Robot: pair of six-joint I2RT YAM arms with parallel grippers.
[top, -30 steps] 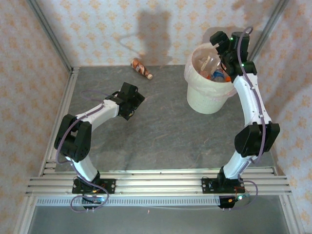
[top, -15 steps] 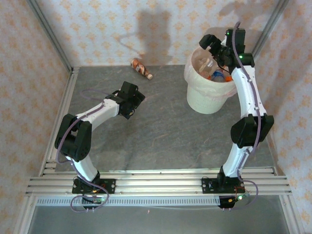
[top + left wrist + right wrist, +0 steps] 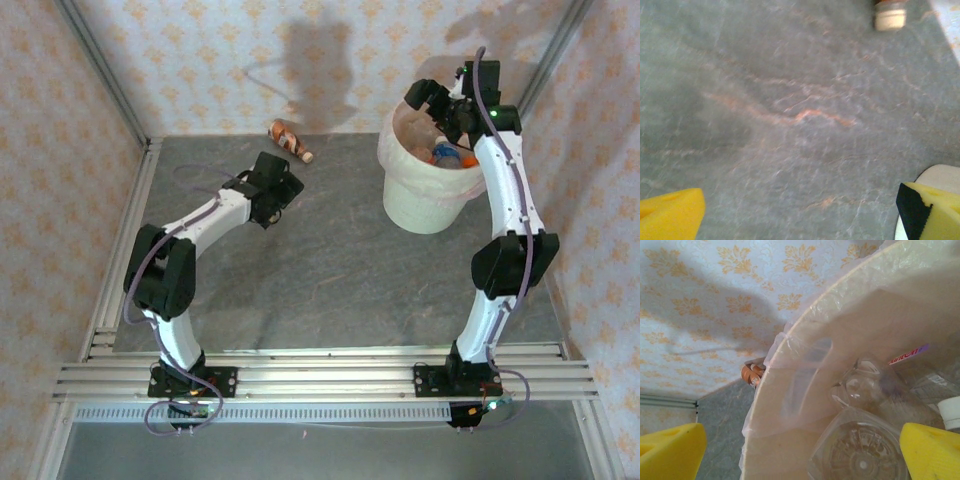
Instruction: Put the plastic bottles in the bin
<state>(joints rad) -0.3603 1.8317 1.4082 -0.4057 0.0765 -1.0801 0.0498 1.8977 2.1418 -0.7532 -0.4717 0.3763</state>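
Brown plastic, cream cap: one bottle (image 3: 289, 139) lies on its side on the grey table (image 3: 330, 260), close against the far wall and well apart from the bin (image 3: 428, 212). Its long axis runs slantwise, base toward the wall and cap end (image 3: 307, 156) toward the near right. The left gripper (image 3: 283, 188) hangs just short of it on the near side, so the bottle lies ahead of the claw and a little to its right. From the left wrist, the cap (image 3: 890, 17) shows at the top edge, right of centre, with bare table between it and the yellow pads (image 3: 670, 217). These stand wide apart and hold nothing. The left arm is plainly the nearer. In my judgement the coming reach must go forward and slightly rightward, and the jaws want turning across the slanted body. The right gripper (image 3: 432, 100) hovers over the bin's mouth, released and empty. Its wrist camera looks down past the lined rim (image 3: 840, 295) onto the bottles already inside. Count: one bottle on the table and one bin. At least three bottles are in the bin, namely two clear bodies (image 3: 865, 390) and a white cap (image 3: 951, 412). The heap overlaps, so I cannot give an exact tally.
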